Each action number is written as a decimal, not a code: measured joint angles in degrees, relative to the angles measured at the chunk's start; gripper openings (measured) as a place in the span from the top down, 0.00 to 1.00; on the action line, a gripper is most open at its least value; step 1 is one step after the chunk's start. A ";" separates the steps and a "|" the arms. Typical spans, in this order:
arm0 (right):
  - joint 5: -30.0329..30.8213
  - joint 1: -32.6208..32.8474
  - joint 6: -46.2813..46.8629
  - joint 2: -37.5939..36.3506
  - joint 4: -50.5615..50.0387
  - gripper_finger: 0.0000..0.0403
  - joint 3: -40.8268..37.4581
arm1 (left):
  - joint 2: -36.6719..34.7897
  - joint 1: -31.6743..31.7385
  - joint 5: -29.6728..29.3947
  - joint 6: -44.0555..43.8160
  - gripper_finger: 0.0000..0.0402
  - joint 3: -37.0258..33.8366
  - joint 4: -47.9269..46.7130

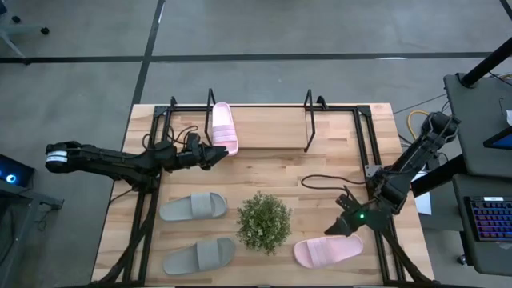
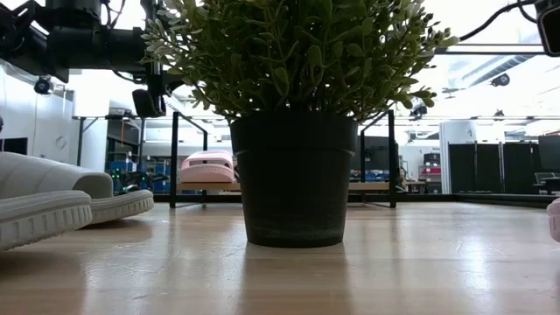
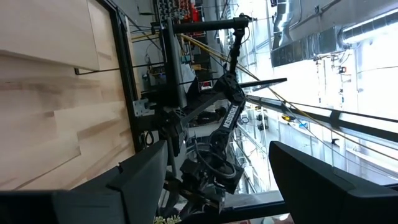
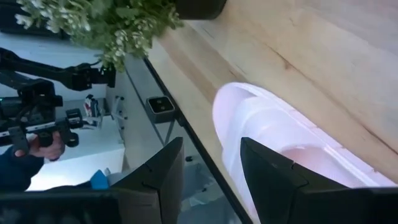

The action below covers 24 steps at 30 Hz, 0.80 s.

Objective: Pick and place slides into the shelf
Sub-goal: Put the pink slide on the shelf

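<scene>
Centrally, bushy plant (image 1: 264, 222) between grey slides (image 1: 193, 206), pink slide (image 1: 328, 250)

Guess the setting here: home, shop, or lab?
Most likely a robotics lab or industrial workshop. The wooden table stands on a bare concrete floor, a workstation with a backlit keyboard sits beside it, and the low view shows racks and dark cabinets under exposed ceiling ducts.

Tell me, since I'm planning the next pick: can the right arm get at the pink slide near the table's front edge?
Probably yes. The right gripper hangs open just beside the pink slide, with nothing between them. The plant stands off to one side, clear of that path.
</scene>
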 joint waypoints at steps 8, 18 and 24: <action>-0.61 3.28 4.95 5.59 0.62 0.63 -0.24 | 0.00 0.00 0.00 0.00 0.34 -0.02 0.04; -0.63 6.05 9.10 14.40 10.01 0.63 -0.24 | -0.02 0.00 -0.01 -0.15 0.34 -0.02 0.02; 0.77 6.03 8.84 19.37 15.58 0.63 0.19 | -0.02 0.00 0.00 -0.44 0.34 -0.02 0.04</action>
